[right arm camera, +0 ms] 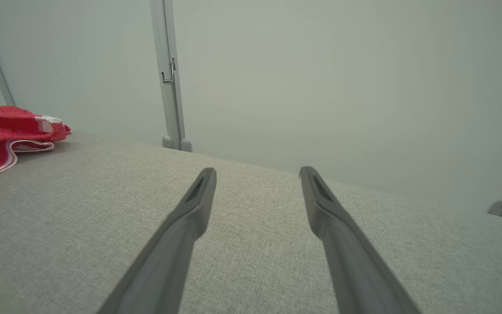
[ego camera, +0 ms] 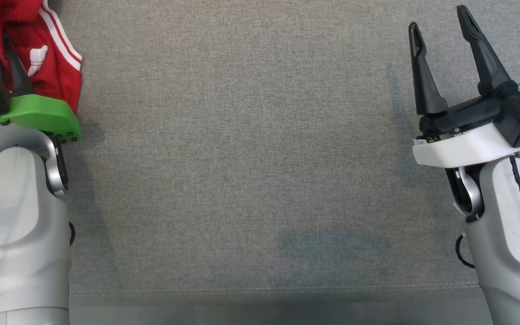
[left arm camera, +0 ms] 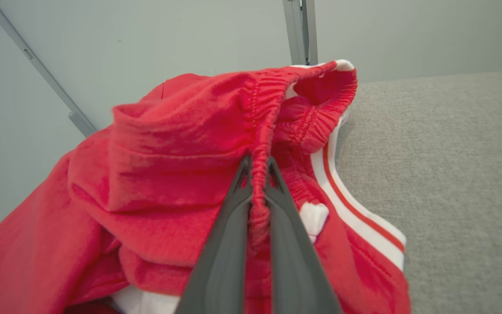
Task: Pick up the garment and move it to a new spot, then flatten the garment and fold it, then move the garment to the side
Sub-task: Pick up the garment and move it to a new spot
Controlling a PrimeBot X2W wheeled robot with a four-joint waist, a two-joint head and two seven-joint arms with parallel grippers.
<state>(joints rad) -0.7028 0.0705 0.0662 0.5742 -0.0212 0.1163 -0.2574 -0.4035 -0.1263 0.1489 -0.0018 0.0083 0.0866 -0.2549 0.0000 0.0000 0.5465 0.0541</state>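
Red garment (left arm camera: pixel 159 174) w/ white stripes sits bunched at far-left of desk (ego camera: pixel 251 158). The left tool (left arm camera: pixel 259 165) is pinching its elastic waistband (left arm camera: pixel 262 109), prob. the firmest edge to lift by. The right tool (ego camera: pixel 438 19) is spread, holding nothing, well apart at right, free to help flatten.

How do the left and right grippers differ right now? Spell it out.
The left gripper has its jaws shut on the red garment's waistband; the right gripper's jaws stand open, empty. The left gripper sits at the garment; the right gripper hangs over bare grey surface. Both have long dark jaws.
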